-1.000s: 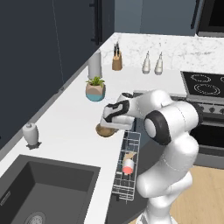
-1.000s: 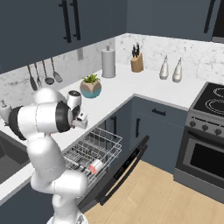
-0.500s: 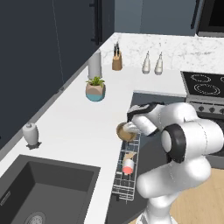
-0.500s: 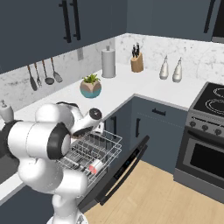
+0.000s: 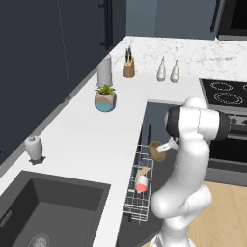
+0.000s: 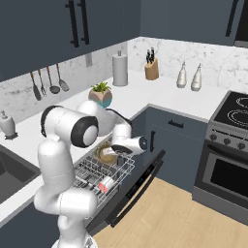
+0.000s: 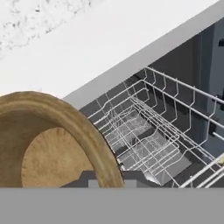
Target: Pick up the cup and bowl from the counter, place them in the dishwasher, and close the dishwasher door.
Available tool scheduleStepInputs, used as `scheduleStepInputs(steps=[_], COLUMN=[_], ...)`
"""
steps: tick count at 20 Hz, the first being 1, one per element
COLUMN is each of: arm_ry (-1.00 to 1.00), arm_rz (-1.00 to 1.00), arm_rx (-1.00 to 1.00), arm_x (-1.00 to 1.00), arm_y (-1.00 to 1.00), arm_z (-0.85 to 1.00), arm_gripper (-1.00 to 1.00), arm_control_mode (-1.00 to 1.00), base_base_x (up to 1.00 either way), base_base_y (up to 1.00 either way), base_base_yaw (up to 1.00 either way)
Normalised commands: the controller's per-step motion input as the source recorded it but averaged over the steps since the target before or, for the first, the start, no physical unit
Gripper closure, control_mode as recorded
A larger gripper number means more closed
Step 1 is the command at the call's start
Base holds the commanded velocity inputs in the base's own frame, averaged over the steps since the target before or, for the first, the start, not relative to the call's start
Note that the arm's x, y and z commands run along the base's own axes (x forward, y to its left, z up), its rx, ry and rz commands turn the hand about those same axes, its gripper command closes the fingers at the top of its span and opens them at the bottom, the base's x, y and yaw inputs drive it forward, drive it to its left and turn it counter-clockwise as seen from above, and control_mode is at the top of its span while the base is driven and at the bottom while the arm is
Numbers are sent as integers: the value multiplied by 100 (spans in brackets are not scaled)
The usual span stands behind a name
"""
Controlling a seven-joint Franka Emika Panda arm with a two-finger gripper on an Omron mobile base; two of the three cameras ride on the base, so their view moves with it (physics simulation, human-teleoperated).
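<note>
My gripper (image 5: 159,149) is shut on the tan wooden bowl (image 5: 155,150), holding it tilted on edge above the dishwasher's white wire rack (image 5: 136,198). In the hand view the bowl (image 7: 52,144) sits close at the lower left, with the rack (image 7: 148,131) to its right and the white counter (image 7: 83,57) edge behind. The whitish cup (image 5: 141,180) with its salmon-red end lies on its side in the rack, nearer the base than the bowl. The dark dishwasher door (image 6: 138,184) hangs open, folded down toward the floor. From the right, the bowl (image 6: 107,154) hangs over the rack's far end.
On the counter stand a pink-and-teal plant pot (image 5: 105,100), a tall grey cylinder (image 5: 104,71), a knife block (image 5: 128,67) and two bottles (image 5: 167,70). The dark sink (image 5: 43,202) and a soap dispenser (image 5: 34,147) are near left. The oven (image 6: 225,167) stands right of the open door.
The arm has swung right, carrying the bowl from over the counter's edge out above the dishwasher rack. The cup has stayed in the rack.
</note>
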Motion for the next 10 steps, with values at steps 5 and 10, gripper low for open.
scheduleStepInputs(steps=[5, 10], arm_ry=[20, 3], arm_rz=[19, 14], arm_rx=[0, -16], arm_x=[86, 75], arm_y=[-38, -4], arm_z=[-9, -36], arm_gripper=[100, 100], arm_control_mode=[-100, -100], base_base_x=[0, 0], base_base_y=[0, 0], base_base_yaw=[0, 0])
